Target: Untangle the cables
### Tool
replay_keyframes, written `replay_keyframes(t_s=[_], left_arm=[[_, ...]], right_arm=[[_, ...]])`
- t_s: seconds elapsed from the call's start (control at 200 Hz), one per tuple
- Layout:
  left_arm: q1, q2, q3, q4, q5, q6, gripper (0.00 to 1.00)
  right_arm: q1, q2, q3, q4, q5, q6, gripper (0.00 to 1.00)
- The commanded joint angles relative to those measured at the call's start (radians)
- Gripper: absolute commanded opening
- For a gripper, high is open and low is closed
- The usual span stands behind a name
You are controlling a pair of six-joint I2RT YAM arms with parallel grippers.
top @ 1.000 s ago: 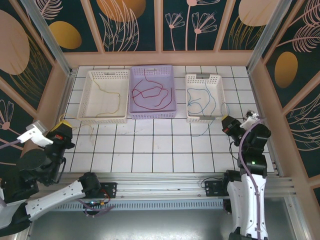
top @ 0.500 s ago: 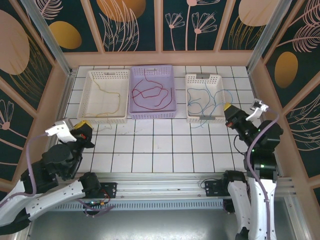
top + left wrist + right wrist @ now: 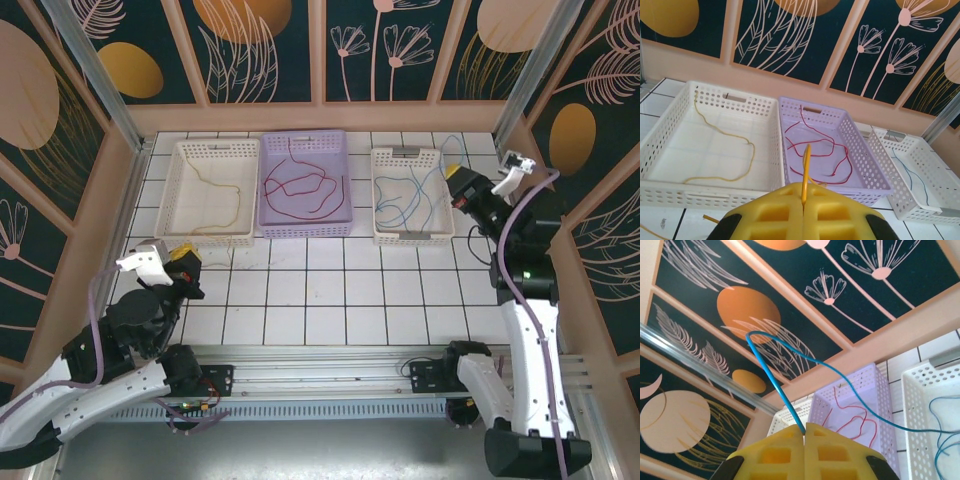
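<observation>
Closure is complete at the left hand, set high over the near tiles of the bench. A short end of the yellow cable is pinched between its foam fingers and stands up from them. Most of that cable is laid in loose bends in the left white basket, while a stretch is trailed on the tiles in front of it. The end is judged to be held so that the trailing part can be carried over the near wall and dropped in. Further out, the red cable is seen lying alone in the purple basket, touched by neither hand, so its sorting is judged done. Beside the far right corner of the right white basket, the right hand is tilted upward and likewise shut tight, here on the blue cable. This cable is arched up from the fingers and run down into that basket, where the rest of it lies. The high hold is judged to be meant to draw the strand clear of the rim. Behind everything, the patterned back wall is passed by no cable.
</observation>
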Motion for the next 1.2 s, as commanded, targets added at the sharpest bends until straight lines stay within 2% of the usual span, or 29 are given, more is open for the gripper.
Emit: replay_keyframes(t_s=[0.0,0.265,0.751,1.006,1.196], left_arm=[[-0.002,0.006,-0.007,0.01,0.005,0.0,0.0],[-0.002,0.023,-0.012,0.004,0.003,0.001,0.0],[-0.001,0.04,-0.012,0.002,0.005,0.004,0.0],[-0.002,0.04,-0.012,-0.001,0.004,0.004,0.0],[0.0,0.045,-0.012,0.0,0.006,0.004,0.0]], right_arm=[[0.006,0.052,0.044,0.074,0.056,-0.024,0.0],[0.006,0.179,0.008,0.138,0.137,-0.023,0.0],[0.007,0.283,-0.157,0.249,0.128,-0.022,0.0],[0.013,0.322,-0.196,0.253,0.147,-0.044,0.0],[0.013,0.418,-0.195,0.222,0.138,-0.059,0.0]])
